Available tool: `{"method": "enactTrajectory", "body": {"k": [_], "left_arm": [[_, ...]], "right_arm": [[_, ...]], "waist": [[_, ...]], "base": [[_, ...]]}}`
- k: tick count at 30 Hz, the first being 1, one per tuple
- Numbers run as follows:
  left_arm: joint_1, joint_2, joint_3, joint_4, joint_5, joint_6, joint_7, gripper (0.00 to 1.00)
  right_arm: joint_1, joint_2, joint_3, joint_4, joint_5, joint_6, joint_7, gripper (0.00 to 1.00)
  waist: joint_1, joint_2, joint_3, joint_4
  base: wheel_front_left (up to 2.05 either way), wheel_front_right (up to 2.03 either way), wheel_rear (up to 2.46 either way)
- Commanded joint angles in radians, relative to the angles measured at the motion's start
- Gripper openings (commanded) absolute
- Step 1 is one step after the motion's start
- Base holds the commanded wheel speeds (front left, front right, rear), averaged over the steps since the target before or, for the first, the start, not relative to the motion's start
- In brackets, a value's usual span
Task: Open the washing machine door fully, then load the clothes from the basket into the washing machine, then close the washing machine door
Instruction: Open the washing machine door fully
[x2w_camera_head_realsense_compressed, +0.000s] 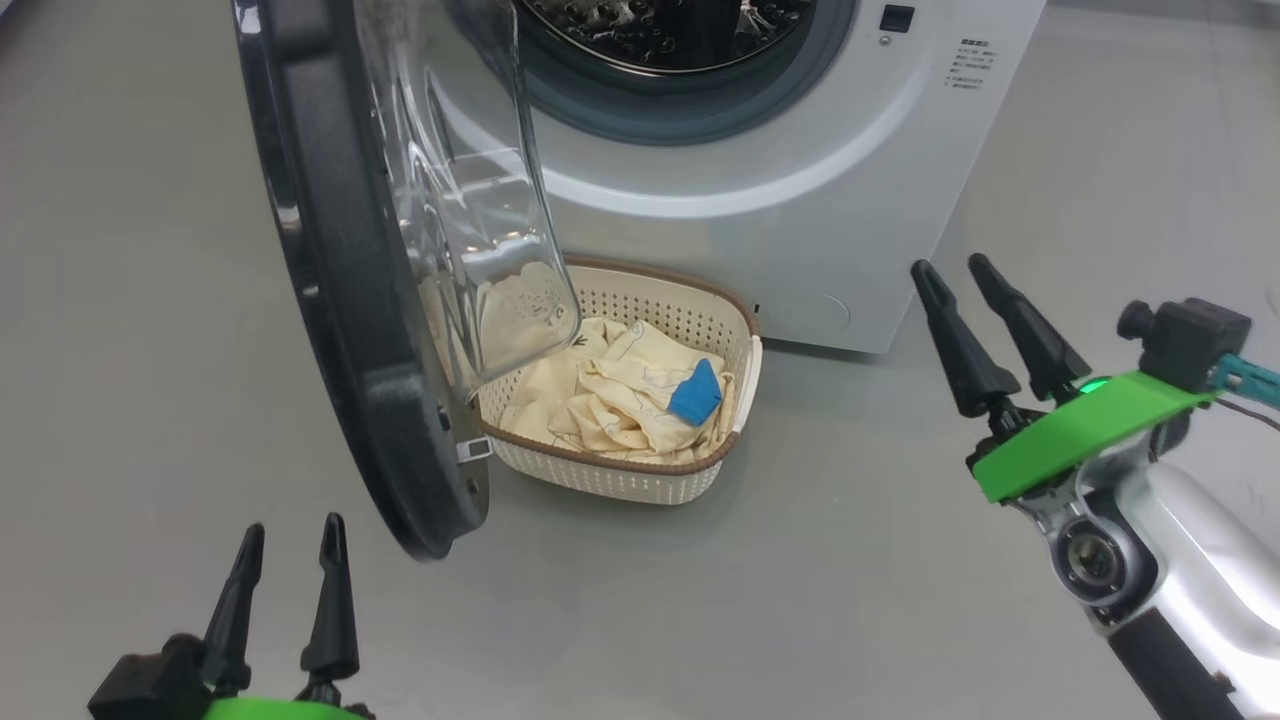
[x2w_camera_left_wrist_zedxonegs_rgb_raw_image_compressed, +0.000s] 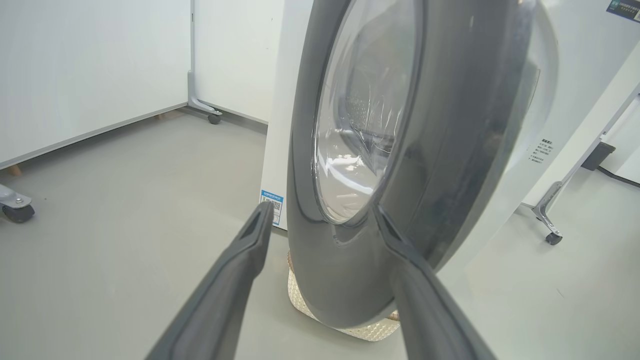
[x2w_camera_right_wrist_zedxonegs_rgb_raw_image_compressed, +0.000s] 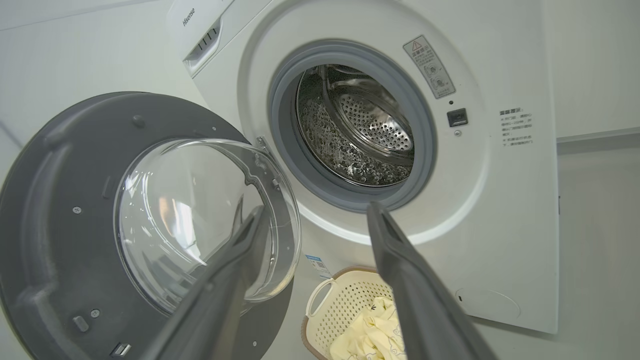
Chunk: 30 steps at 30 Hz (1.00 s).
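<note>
Plainly the door (x2w_camera_head_realsense_compressed: 340, 300) is swung out from the washing machine (x2w_camera_head_realsense_compressed: 800, 230), roughly square to its front, so the steel drum (x2w_camera_right_wrist_zedxonegs_rgb_raw_image_compressed: 360, 135) lies open for loading; its glass bowl overhangs the left part of the basket (x2w_camera_head_realsense_compressed: 620, 478), which I judge may hinder a reach unless the door goes wider. The basket sits on the floor (x2w_camera_head_realsense_compressed: 800, 580) just before the machine, the clothes (x2w_camera_head_realsense_compressed: 620, 395) heaped inside, none yet loaded. The left end effector (x2w_camera_head_realsense_compressed: 293, 527) hovers spread wide and empty near the door's outer face; the right end effector (x2w_camera_head_realsense_compressed: 948, 265), wide and empty too, hangs apart to the basket's right. The grey floor is smooth; white panels on castors (x2w_camera_left_wrist_zedxonegs_rgb_raw_image_compressed: 90, 65) stand around
</note>
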<state>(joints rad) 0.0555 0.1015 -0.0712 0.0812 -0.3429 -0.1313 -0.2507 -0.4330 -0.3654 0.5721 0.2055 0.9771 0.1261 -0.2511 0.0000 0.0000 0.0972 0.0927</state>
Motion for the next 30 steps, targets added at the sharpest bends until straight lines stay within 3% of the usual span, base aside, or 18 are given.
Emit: {"method": "enactTrajectory", "body": {"k": [1, 11, 16, 23, 30], "left_arm": [[-0.012, 0.019, 0.037, -0.030, 0.005, 0.001, -0.011, 1.00], [0.002, 0.021, 0.046, -0.026, 0.005, 0.001, -0.011, 1.00], [0.006, 0.020, 0.048, -0.020, 0.005, 0.001, -0.011, 1.00], [0.013, 0.019, 0.051, -0.020, 0.005, 0.001, -0.011, 1.00], [0.015, 0.023, 0.054, -0.019, 0.005, 0.001, -0.011, 1.00]], "right_arm": [[0.006, 0.003, -0.031, -0.025, -0.044, 0.005, -0.010, 1.00], [0.251, 0.086, -0.365, -0.067, -0.366, 0.005, -0.011, 1.00], [0.338, 0.119, -0.464, -0.075, -0.570, 0.005, -0.011, 1.00], [0.432, 0.197, -0.553, -0.096, -0.696, 0.005, -0.011, 1.00], [0.476, 0.236, -0.589, -0.113, -0.730, 0.005, -0.011, 1.00]], "waist": [[0.0000, 0.0000, -0.004, -0.008], [0.0000, 0.0000, -0.015, -0.035], [0.0000, 0.0000, -0.017, -0.044], [0.0000, 0.0000, -0.018, -0.058], [0.0000, 0.0000, -0.018, -0.070]], "base": [[0.00, 0.00, 0.00], [0.00, 0.00, 0.00], [0.00, 0.00, 0.00], [0.00, 0.00, 0.00], [0.00, 0.00, 0.00]]}}
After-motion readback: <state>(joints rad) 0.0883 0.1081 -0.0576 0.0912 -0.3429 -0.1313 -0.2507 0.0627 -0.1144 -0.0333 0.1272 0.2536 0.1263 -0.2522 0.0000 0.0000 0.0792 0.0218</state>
